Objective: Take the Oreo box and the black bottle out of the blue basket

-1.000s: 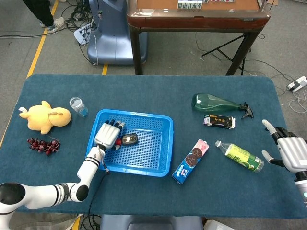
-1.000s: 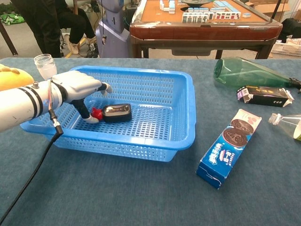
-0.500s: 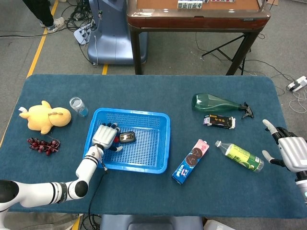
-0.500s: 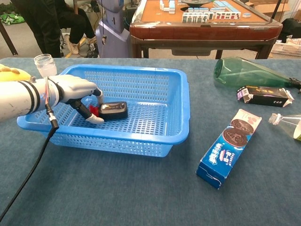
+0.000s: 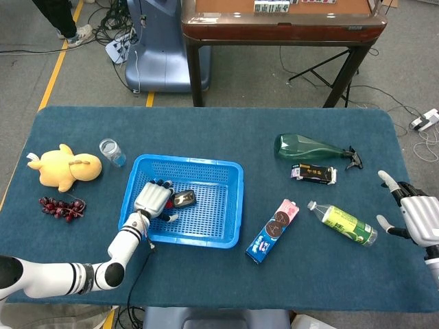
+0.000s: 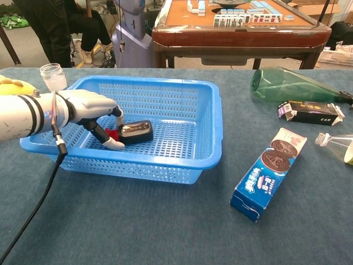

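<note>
One black bottle (image 6: 135, 132) lies lengthwise left-right in the blue basket (image 6: 212, 141), touching the left hand (image 6: 91, 107), whose fingers curl about its left end; whether they grip it is unclear.

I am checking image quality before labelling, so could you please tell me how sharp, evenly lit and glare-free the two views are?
Head view: sharp, flat even light, faint shadows; the right hand is cut by the frame edge. Chest view: sharp on the basket and the left hand, with mild glare on the green bottle and the wooden table edge.

Bright blue perforated plastic basket (image 6: 165, 160) on dark teal felt table (image 6: 138, 226). Blue-and-pink cardboard Oreo box (image 6: 268, 173) printed with dark cookies. Black, red-capped small bottle (image 6: 134, 132).
</note>
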### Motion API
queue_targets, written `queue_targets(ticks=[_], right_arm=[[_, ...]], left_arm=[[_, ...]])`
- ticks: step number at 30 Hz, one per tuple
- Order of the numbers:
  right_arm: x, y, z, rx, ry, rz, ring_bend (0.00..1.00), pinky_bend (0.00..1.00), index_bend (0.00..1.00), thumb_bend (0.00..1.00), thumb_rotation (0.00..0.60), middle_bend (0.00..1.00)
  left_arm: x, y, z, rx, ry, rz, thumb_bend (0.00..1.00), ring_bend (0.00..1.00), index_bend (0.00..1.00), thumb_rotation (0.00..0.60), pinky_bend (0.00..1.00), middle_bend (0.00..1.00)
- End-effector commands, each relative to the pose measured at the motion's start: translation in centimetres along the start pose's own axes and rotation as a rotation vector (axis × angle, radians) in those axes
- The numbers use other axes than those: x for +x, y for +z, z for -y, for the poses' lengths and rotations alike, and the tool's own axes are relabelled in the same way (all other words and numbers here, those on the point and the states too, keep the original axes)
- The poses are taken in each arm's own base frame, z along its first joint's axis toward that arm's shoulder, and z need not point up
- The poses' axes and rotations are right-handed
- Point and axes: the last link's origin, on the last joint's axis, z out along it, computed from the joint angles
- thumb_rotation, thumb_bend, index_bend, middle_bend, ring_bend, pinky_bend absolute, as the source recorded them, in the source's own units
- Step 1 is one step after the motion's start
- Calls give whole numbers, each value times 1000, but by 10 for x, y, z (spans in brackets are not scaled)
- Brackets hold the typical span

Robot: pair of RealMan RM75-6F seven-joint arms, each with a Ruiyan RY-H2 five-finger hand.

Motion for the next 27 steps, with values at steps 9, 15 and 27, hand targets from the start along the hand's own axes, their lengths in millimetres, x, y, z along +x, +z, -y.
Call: queue_targets(ticks=[9,15,27], right_arm=[[-1,1,1,2,3,5,205,356,71,276,600,251],[1,1,1,-1,8,2,205,356,71,275,600,251],[1,0,0,-6,14,3,205,356,76,275,600,254]], left_arm=[[0,3,-2,10,2,-53,227,151,360,331,216,153],[-2,8,-7,16,-4,-55,227,151,372,337,219,153],[-5,15,-9,47,-17,-69,227,166,476,530,238,192]])
